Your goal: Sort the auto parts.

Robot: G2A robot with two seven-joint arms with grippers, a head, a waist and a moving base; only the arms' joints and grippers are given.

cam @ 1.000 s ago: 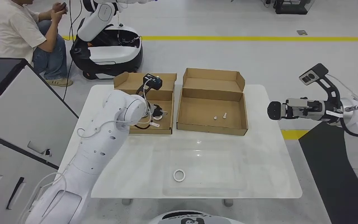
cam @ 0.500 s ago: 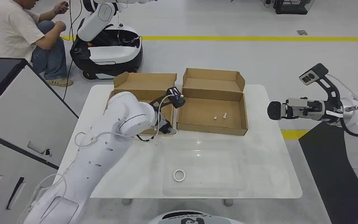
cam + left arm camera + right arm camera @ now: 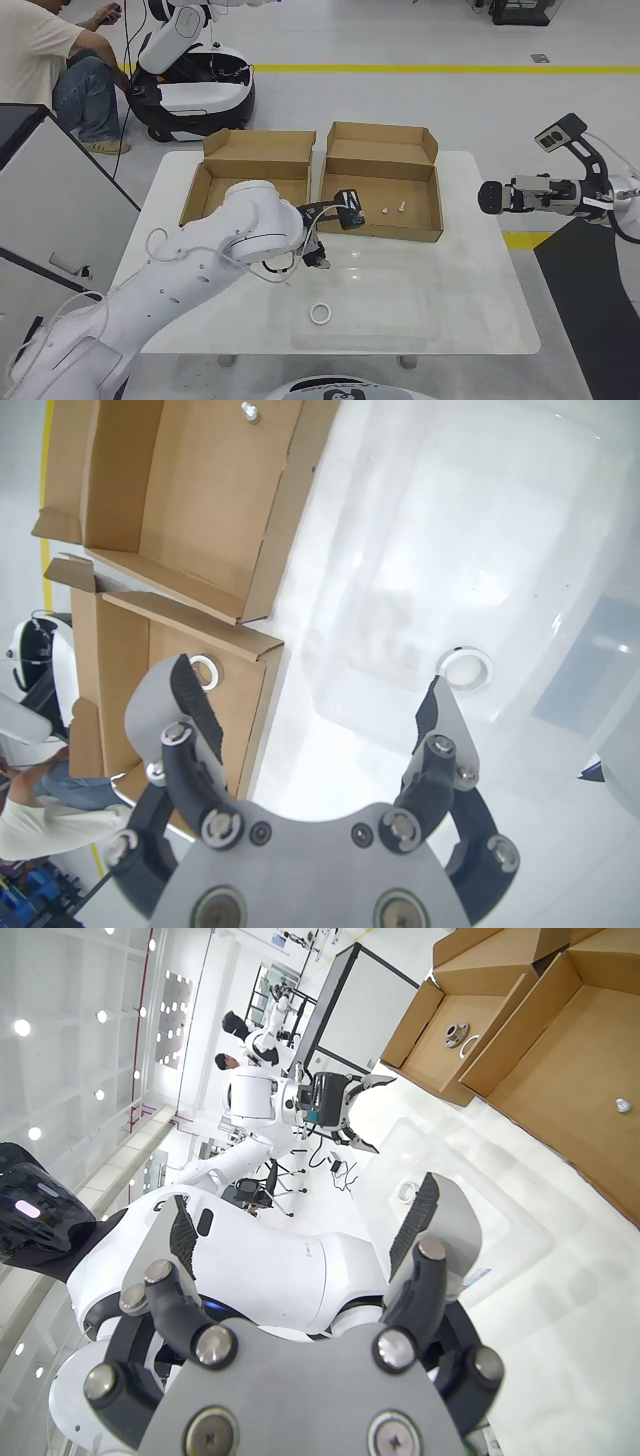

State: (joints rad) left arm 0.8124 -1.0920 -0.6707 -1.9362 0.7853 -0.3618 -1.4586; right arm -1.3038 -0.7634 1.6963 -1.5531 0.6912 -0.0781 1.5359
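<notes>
White counter (image 3: 470, 300) across the middle of the top view. Carries two open cardboard boxes in the upper centre of the frame, just beside each other: left box (image 3: 255, 155) and right box (image 3: 365, 200). Also carries a shallow clear tray (image 3: 400, 325) in the lower centre, just below the boxes in the frame.

Left arm across the left half of the top view, elbow over the near part of the left box. Left hand (image 3: 320, 260) at frame centre, hanging over the counter by the boxes' near edge and the tray's upper left corner. Released: jaws spread wide, nothing between the pads, seen plainly in the left wrist view. Right hand (image 3: 487, 197) at the right edge of the top view, off the counter's side, level with the right box and well apart from it. Likewise released, jaws wide and empty in the right wrist view.

Inside the left box, in the right wrist view: grey metal flange (image 3: 456, 1034) flat on the floor, thin white ring (image 3: 470, 1046) just beside it. Thicker white ring (image 3: 320, 313) flat in the tray, lower centre of the top view, straight below the left hand in the frame and apart from it. Small silvery bolt (image 3: 386, 211) and second bolt (image 3: 402, 206) on the floor of the right box, near each other, toward its right half.
</notes>
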